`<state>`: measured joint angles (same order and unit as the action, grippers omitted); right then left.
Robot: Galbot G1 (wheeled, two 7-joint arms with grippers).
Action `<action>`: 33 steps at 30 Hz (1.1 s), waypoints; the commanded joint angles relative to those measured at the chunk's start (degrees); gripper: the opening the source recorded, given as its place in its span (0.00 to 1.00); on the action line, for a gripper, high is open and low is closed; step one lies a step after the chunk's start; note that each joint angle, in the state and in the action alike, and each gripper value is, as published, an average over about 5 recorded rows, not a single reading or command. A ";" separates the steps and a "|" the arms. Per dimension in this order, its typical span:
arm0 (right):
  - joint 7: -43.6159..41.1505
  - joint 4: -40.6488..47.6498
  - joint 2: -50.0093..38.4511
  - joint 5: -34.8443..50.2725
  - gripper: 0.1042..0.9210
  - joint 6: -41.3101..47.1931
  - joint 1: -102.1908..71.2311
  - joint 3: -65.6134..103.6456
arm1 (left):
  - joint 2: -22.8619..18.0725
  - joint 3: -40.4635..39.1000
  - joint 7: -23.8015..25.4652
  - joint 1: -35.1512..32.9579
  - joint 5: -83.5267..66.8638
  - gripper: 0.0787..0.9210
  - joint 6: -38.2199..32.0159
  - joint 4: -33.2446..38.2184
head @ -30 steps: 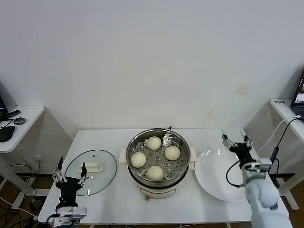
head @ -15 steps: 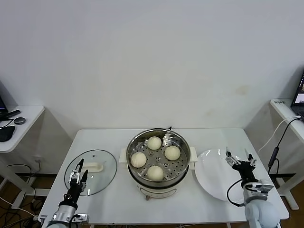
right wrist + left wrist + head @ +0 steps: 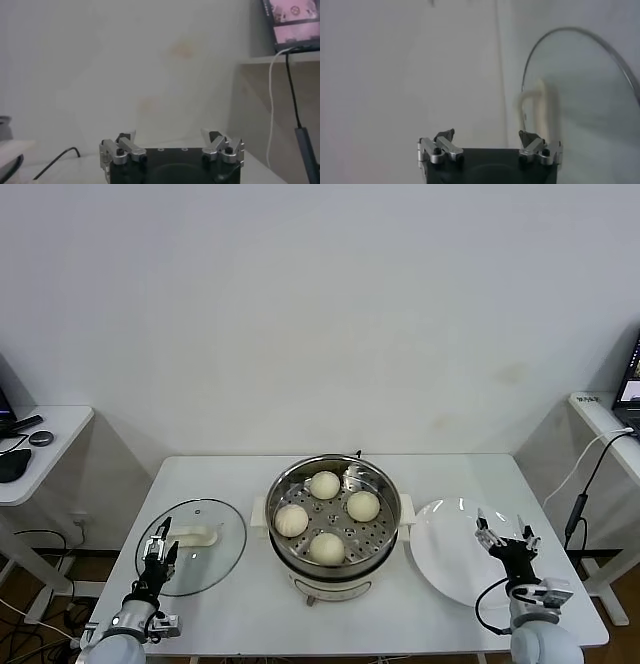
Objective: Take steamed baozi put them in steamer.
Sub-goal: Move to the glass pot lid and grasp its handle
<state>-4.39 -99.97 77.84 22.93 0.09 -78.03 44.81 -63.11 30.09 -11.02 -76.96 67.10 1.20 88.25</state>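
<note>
Both grippers hover well above the white rectangular table (image 3: 250, 474) with nothing between their fingers. On the robot's left, the left gripper (image 3: 158, 549) hangs over the near rim of the round glass lid (image 3: 192, 532), which lies flat on the table with its cream-white handle (image 3: 195, 536) up; in the left wrist view the two fingers (image 3: 444, 135) stand spread apart, and the lid's metal-edged curve (image 3: 580, 75) and pale handle (image 3: 537, 105) show just beyond them. On the robot's right, the right gripper (image 3: 508, 530) is at the near right edge of the flat round white plate (image 3: 450, 549), its fingers spread wide and holding nothing; the right wrist view shows the black gripper body (image 3: 172, 167) with fingers (image 3: 215, 136) apart, facing a pale wall with a dark cable (image 3: 290, 85) and a screen (image 3: 292, 20) off to one side. Between lid and plate, at the table's middle, stands the large round shiny stainless-steel steamer (image 3: 333, 514) on its cream-white base, with side handles. All four smooth, round, cream-white steamed baozi (image 3: 325, 484) rest on the perforated tray inside it, set in a diamond: one at the far side, one on the left (image 3: 291, 520), one on the right (image 3: 363, 506), one at the near side (image 3: 327, 548), each apart from the others. Neither gripper touches the steamer. A second white table (image 3: 45, 434) with small dark objects stands off to the far left.
</note>
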 commanded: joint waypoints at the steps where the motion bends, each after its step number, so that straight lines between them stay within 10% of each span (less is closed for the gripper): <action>1: 0.18 0.77 1.08 -0.82 0.88 -0.74 -0.81 0.34 | 1.09 -2.04 0.12 4.41 -2.95 0.88 2.65 -5.60; 33: 0.19 2.91 1.55 -1.87 0.88 -2.43 -0.76 0.29 | -1.32 -4.65 -1.05 11.36 3.52 0.88 2.82 -11.81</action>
<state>-4.23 -97.21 79.32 21.13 -2.23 -78.80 45.09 -64.55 25.88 -12.43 -66.46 70.18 3.81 76.55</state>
